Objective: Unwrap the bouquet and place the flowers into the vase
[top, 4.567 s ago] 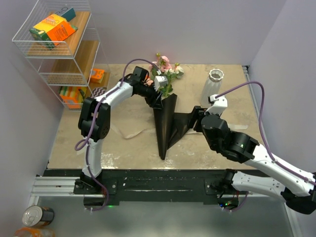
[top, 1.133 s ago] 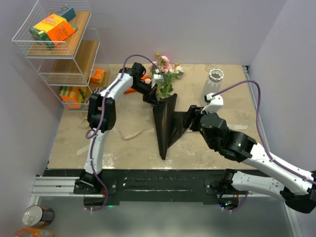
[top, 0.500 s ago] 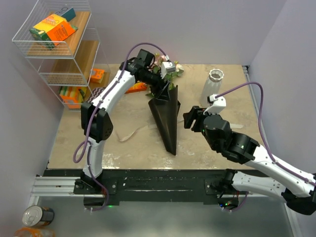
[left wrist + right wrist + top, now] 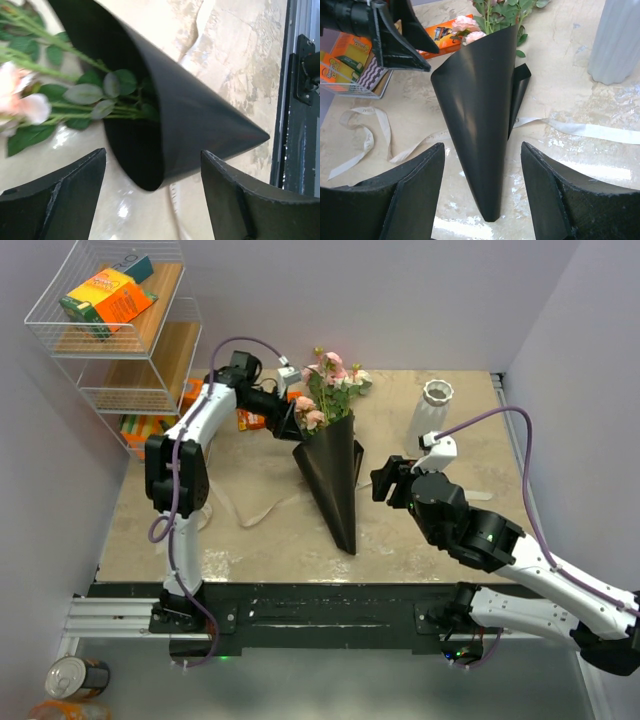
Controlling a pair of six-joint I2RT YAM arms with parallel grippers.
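Left tool (image 4: 290,418) drawn back leftward, jaws apart; black wrap (image 4: 335,475) just beside; right tool (image 4: 482,146) likewise spread, near.

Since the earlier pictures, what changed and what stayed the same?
The left tool let go of the black wrap and drew back leftward, the right tool stayed open in place. The flap closed; the tip swung right. The flowers stay inside; the vase unmoved.

Nothing here can be read with certainty. The orange carton (image 4: 110,297) on the top shelf of the wire rack (image 4: 60,340) has print that is too small to make out. So does the flat orange box (image 4: 442,37) on the tabletop (image 4: 620,165). The white ribbon (image 4: 360,110) bears one faint, illegible mark.
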